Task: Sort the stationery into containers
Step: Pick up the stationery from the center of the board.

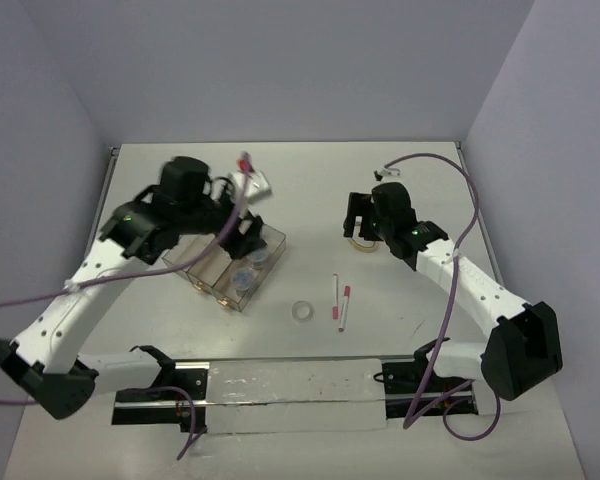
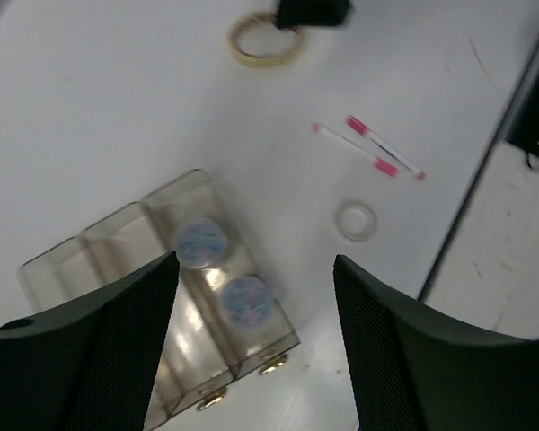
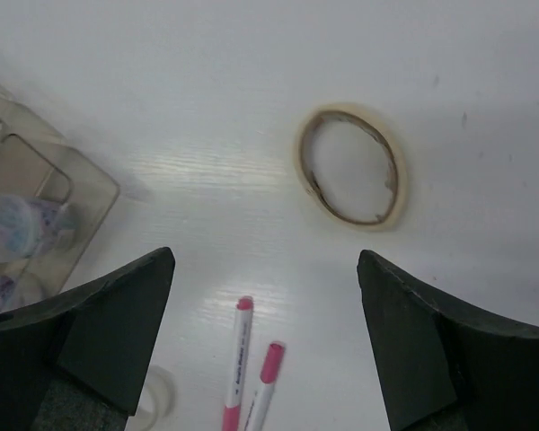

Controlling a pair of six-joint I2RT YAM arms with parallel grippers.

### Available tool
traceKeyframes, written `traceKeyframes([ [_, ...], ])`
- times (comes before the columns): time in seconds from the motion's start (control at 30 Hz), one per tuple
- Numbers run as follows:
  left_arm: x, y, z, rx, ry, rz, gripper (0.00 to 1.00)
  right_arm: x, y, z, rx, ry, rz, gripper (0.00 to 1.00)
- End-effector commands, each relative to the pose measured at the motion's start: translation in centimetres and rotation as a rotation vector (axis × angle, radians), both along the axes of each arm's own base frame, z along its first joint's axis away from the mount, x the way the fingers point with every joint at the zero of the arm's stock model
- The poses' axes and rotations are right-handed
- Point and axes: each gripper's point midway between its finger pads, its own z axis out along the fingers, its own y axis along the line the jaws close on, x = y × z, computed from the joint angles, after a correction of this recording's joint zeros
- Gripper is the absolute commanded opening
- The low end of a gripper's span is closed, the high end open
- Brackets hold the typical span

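Left claw (image 2: 256,265): released, fingers wide apart with nothing between them. It hangs above the tray (image 2: 112,238), not touching it.

The tray is clear with a brownish tint and has three long compartments. It sits on the counter (image 1: 310,190) at a slant, on the left arm's side.

First jar (image 2: 200,242) and second jar (image 2: 244,301) are both small and clear with blue contents. They stand one behind the other in the outer compartment, the one nearest the loose items.

Right claw (image 3: 265,259): released, fingers spread and gripping nothing. It hovers over bare counter, with the roll of masking tape just beyond its tips. From the overhead view the claw is close over the roll; I cannot tell whether they touch.

The roll is tan and lies flat on the counter, well apart from the tray.

The pens (image 2: 355,149) are two, thin and white with pink-red ends. They lie side by side on the counter between tray and right arm, nearly parallel and close together.

The tape ring (image 2: 339,220) is small and white. It lies flat on the counter between the tray's near corner and the pens, apart from both.
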Motion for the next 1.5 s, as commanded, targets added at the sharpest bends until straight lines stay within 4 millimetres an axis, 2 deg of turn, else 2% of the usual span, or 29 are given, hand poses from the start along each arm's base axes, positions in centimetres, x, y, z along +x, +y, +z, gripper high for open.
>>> traceKeyframes([
  [0.0, -2.0, -3.5, -6.3, 0.18, 0.087, -0.1, 0.77, 0.0, -4.0, -1.3, 0.071, 0.002, -0.147, 0.87],
  [0.07, -1.5, -5.3, -8.0, 0.172, 0.142, -0.113, 0.77, 0.6, -5.9, -2.3, 0.043, 0.016, -0.211, 0.8],
  [0.17, -0.3, -6.5, -8.8, 0.151, 0.161, -0.077, 0.77, 2.4, -7.6, -4.1, -0.036, 0.071, -0.256, 0.72],
  [0.23, 0.1, -7.0, -9.2, 0.138, 0.168, -0.062, 0.77, 3.8, -7.7, -5.7, -0.077, 0.133, -0.248, 0.66],
  [0.3, 0.1, -7.1, -8.9, 0.119, 0.161, -0.062, 0.77, 5.4, -7.8, -6.9, -0.089, 0.184, -0.245, 0.56],
  [0.37, 0.1, -7.0, -8.5, 0.102, 0.154, -0.051, 0.78, 5.9, -7.4, -9.4, -0.1, 0.258, -0.224, 0.49],
  [0.47, 0.2, -6.6, -8.3, 0.098, 0.138, -0.034, 0.78, 6.1, -7.2, -11.3, -0.109, 0.308, -0.226, 0.53],
  [0.57, 0.6, -6.2, -8.3, 0.107, 0.12, -0.011, 0.79, 6.2, -8.2, -13.0, -0.153, 0.335, -0.27, 0.54],
  [0.7, 0.6, -5.9, -8.4, 0.113, 0.12, -0.002, 0.79, 6.4, -8.5, -14.1, -0.184, 0.381, -0.267, 0.51],
  [0.73, 0.6, -5.9, -8.4, 0.112, 0.117, 0.001, 0.79, 6.3, -8.4, -14.3, -0.185, 0.391, -0.26, 0.47],
  [0.77, 0.7, -5.8, -8.3, 0.109, 0.113, 0.008, 0.79, 6.2, -8.3, -14.4, -0.186, 0.4, -0.252, 0.35],
  [0.8, 0.8, -5.7, -8.3, 0.109, 0.109, 0.016, 0.79, 6.1, -8.2, -14.5, -0.186, 0.402, -0.24, 0.15],
  [0.87, 1.0, -5.6, -8.1, 0.103, 0.107, 0.028, 0.79, 5.9, -8.2, -14.6, -0.188, 0.397, -0.227, 0.0],
  [0.97, 1.2, -5.4, -7.3, 0.075, 0.121, 0.039, 0.79, 6.1, -8.2, -12.6, -0.196, 0.315, -0.206, 0.0],
  [1.07, 1.7, -5.3, -6.2, 0.041, 0.132, 0.045, 0.8, 6.7, -6.9, -7.9, -0.213, 0.157, -0.136, 0.0],
  [1.1, 2.2, -5.1, -5.5, 0.02, 0.13, 0.054, 0.8, 6.8, -5.1, -4.5, -0.213, 0.031, -0.069, 0.0],
  [1.17, 2.7, -5.0, -4.5, -0.007, 0.127, 0.061, 0.8, 6.4, -1.7, -0.1, -0.221, -0.133, 0.033, 0.0],
  [1.2, 2.8, -5.1, -3.8, -0.025, 0.121, 0.064, 0.8, 5.7, 0.8, 2.4, -0.241, -0.23, 0.104, 0.0],
  [1.27, 3.3, -5.0, -2.8, -0.046, 0.096, 0.093, 0.8, 5.1, 4.1, 5.8, -0.258, -0.344, 0.17, 0.0],
  [1.37, 3.8, -4.5, -1.6, -0.079, 0.061, 0.145, 0.81, 3.8, 8.8, 8.0, -0.248, -0.379, 0.296, 0.0],
  [1.4, 4.4, -3.9, -0.7, -0.092, 0.024, 0.189, 0.81, 3.1, 11.1, 8.1, -0.244, -0.374, 0.353, 0.0],
  [1.43, 4.4, -3.9, -0.7, -0.093, 0.022, 0.191, 0.81, 3.3, 11.4, 9.2, -0.235, -0.389, 0.351, 0.0],
  [1.47, 5.0, -3.1, -0.1, -0.088, -0.019, 0.237, 0.81, 2.8, 13.2, 9.7, -0.241, -0.401, 0.395, 0.0],
])
